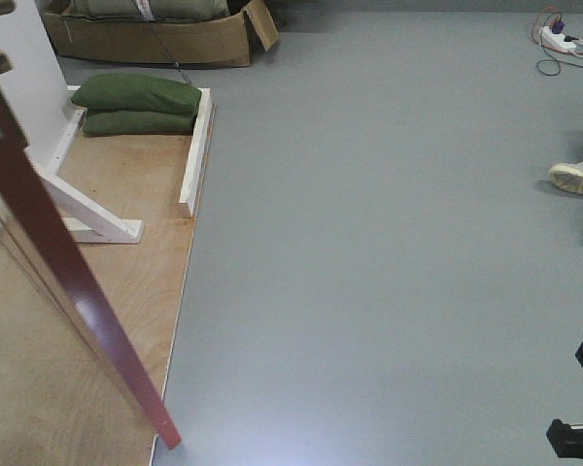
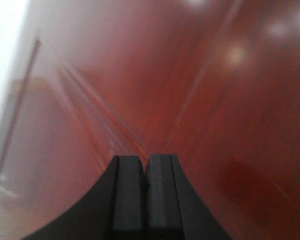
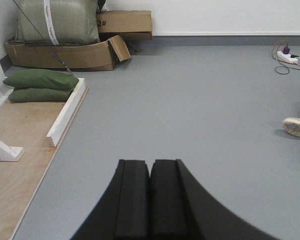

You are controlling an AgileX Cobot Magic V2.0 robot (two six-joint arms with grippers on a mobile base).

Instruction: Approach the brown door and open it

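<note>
Grey floor (image 1: 369, 243) open, brown door (image 1: 95, 306) edge leftward, left tool (image 2: 145, 195), right tool (image 3: 150, 200) closed

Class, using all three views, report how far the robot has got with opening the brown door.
Done: the robot is at the brown door, which stands swung out, its lower corner reaching the edge of the plywood base. In hand: the left end effector, shut, points closely at the glossy panel; contact cannot be told. Left: perhaps swinging it wider. The right end effector, shut and empty, faces the grey floor.
</note>
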